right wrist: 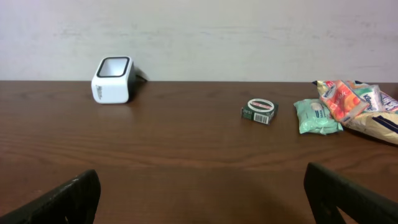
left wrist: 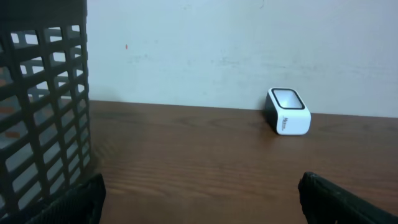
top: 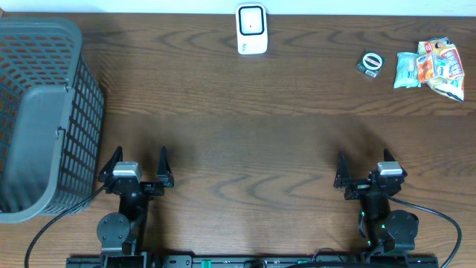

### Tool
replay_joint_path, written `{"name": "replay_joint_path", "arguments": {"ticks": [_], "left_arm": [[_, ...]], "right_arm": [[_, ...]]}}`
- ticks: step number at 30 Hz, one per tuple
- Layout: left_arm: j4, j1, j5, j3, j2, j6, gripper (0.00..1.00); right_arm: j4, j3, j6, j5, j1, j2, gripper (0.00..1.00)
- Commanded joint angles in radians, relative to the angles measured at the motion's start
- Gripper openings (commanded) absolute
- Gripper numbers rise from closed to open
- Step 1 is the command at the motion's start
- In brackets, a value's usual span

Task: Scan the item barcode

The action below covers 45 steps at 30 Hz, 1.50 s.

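Observation:
A white barcode scanner [top: 251, 29] with a dark window stands at the table's far edge, also in the left wrist view [left wrist: 288, 111] and the right wrist view [right wrist: 112, 79]. Items lie at the far right: a small green box with a white oval label [top: 370, 62] [right wrist: 259, 111], a pale green packet [top: 407, 71] [right wrist: 317, 116] and colourful snack bags [top: 442, 67] [right wrist: 357, 102]. My left gripper [top: 139, 159] [left wrist: 202, 199] rests open near the front edge, nothing between its fingers. The right gripper [top: 366, 161] [right wrist: 202, 199] is likewise open and empty, well short of the items.
A tall grey lattice basket [top: 41, 112] [left wrist: 40, 106] stands at the left edge, close beside my left gripper. A pale wall rises behind the table's far edge.

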Motion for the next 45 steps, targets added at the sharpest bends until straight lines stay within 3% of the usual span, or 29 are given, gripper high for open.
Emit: {"name": "replay_joint_path", "arguments": {"ticks": [1, 9, 17, 27, 32, 45], "left_arm": [[-0.015, 0.005, 0.016, -0.003, -0.01, 0.019, 0.98], [-0.159, 0.019, 0.043, -0.003, -0.01, 0.045, 0.98], [-0.157, 0.02, 0.092, -0.003, -0.01, 0.139, 0.98], [-0.164, 0.02, 0.056, -0.003, -0.01, 0.083, 0.98], [-0.17, 0.019, -0.01, -0.003, -0.01, -0.013, 0.98], [-0.172, 0.019, -0.01, -0.003, -0.01, -0.007, 0.98]], "right_arm": [[-0.004, -0.001, -0.011, 0.0, 0.008, -0.007, 0.99], [-0.005, -0.001, -0.011, 0.0, 0.008, -0.007, 0.99], [-0.005, -0.001, -0.011, 0.0, 0.008, -0.007, 0.99], [-0.005, -0.001, -0.011, 0.0, 0.008, -0.007, 0.99], [-0.005, -0.001, -0.011, 0.0, 0.008, -0.007, 0.99], [-0.005, -0.001, -0.011, 0.0, 0.008, -0.007, 0.99]]}}
